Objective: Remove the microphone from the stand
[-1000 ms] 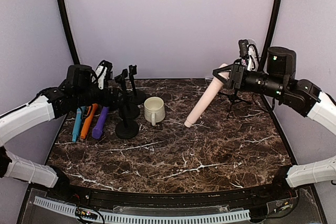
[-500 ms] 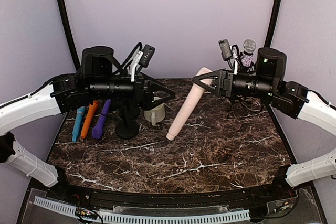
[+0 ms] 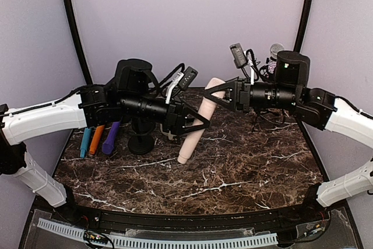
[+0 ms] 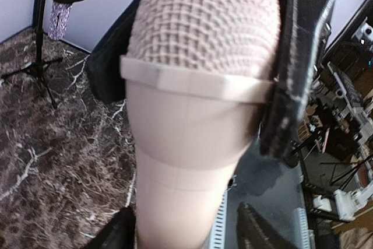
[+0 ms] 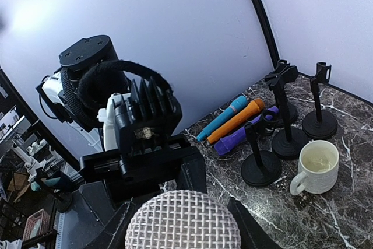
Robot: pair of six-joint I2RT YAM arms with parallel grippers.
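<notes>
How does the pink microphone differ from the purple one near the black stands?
The pink microphone is held aslant, its mesh head in the right gripper; the purple microphone lies flat on the table. The pink one is pale all over; the purple one is strongly coloured. The pink one is apart from the others; the purple one lies beside an orange microphone. Both are handheld microphones of similar shape.

The white-and-black left arm (image 3: 52, 118) and right arm (image 3: 344, 118) reach inward, forearms nearly level. The black two-finger right tool (image 3: 217, 93) clamps the pale pink microphone (image 3: 190, 141) near its head. The left tool (image 3: 197, 122) straddles its handle, jaws apart.
</notes>
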